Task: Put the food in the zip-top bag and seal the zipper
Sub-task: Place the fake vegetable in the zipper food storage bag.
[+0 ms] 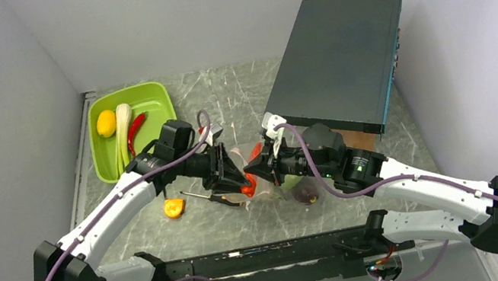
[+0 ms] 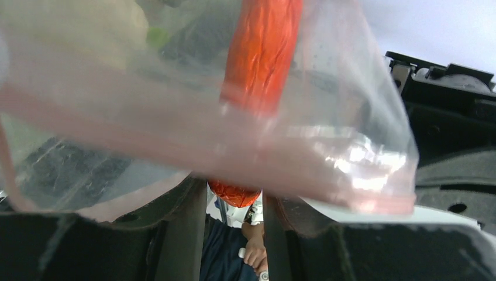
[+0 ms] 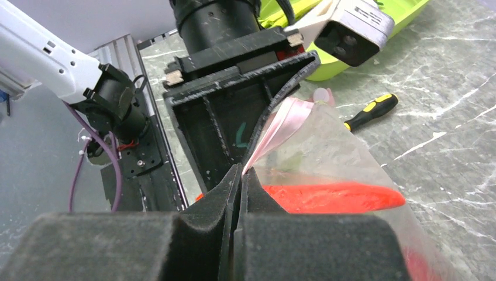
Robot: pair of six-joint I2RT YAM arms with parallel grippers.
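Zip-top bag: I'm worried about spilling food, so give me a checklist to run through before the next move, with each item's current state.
1. Right pincer clamped on the zipper: ok.
2. Left pincer gripping the zip-top bag: cannot tell; the plastic hides the contact.
3. Red chili inside the bag: not ok; it lies in the green tray.
4. All food bagged: not ok; food pieces lie in the green tray.
5. Zipper sealed along its width: cannot tell.
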